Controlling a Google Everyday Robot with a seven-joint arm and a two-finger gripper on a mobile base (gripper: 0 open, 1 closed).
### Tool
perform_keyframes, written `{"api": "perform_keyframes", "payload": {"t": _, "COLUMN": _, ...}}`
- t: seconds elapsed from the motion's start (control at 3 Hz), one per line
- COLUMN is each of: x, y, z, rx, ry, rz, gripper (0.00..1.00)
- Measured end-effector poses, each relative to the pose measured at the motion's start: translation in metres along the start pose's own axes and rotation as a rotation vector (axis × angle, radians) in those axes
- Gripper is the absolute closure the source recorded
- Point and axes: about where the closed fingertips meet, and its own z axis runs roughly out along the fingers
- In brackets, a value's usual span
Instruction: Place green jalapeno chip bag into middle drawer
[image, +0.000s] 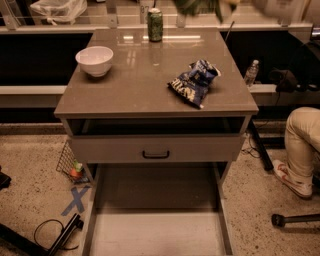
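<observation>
Looking down on the cabinet from the front, I find the green jalapeno chip bag (196, 7) at the very top edge of my view, at about 12 to 1 o'clock. It shows only as a dark green smear, up above the far rim of the worktop (150, 85). Just beside it, toward 1 o'clock, sits a pale blurred shape that I take for the gripper (262, 7). It is clamped on the bag. The middle drawer (155, 235) is pulled well out toward me at 6 o'clock, its pale grey floor bare between thin side walls. Above it is the drawer front with a black handle (156, 149), with a dark slot open under the worktop's edge. On the worktop, a white bowl (94, 60) stands at 10 o'clock. A green soda can (155, 25) stands upright at 12 o'clock near the back edge. A dark blue chip bag (194, 83) lies crumpled at 3 o'clock, well apart from the bowl. Off the worktop at 3 o'clock, a water bottle (251, 73) stands on a ledge. A person's leg and shoe (297, 150) show at 4 o'clock, and a blue tape cross (76, 201) marks the floor at 8 o'clock.
</observation>
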Motion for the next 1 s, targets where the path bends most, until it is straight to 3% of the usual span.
{"api": "perform_keyframes", "payload": {"t": 0.33, "x": 0.08, "y": 0.002, "z": -0.041, "rx": 0.029, "ry": 0.054, "rz": 0.169, "gripper": 1.0}}
{"api": "perform_keyframes", "payload": {"t": 0.67, "x": 0.135, "y": -0.003, "z": -0.077, "rx": 0.1, "ry": 0.12, "rz": 0.238, "gripper": 1.0}}
{"api": "perform_keyframes", "payload": {"t": 1.0, "x": 0.136, "y": -0.003, "z": -0.078, "rx": 0.101, "ry": 0.122, "rz": 0.239, "gripper": 1.0}}
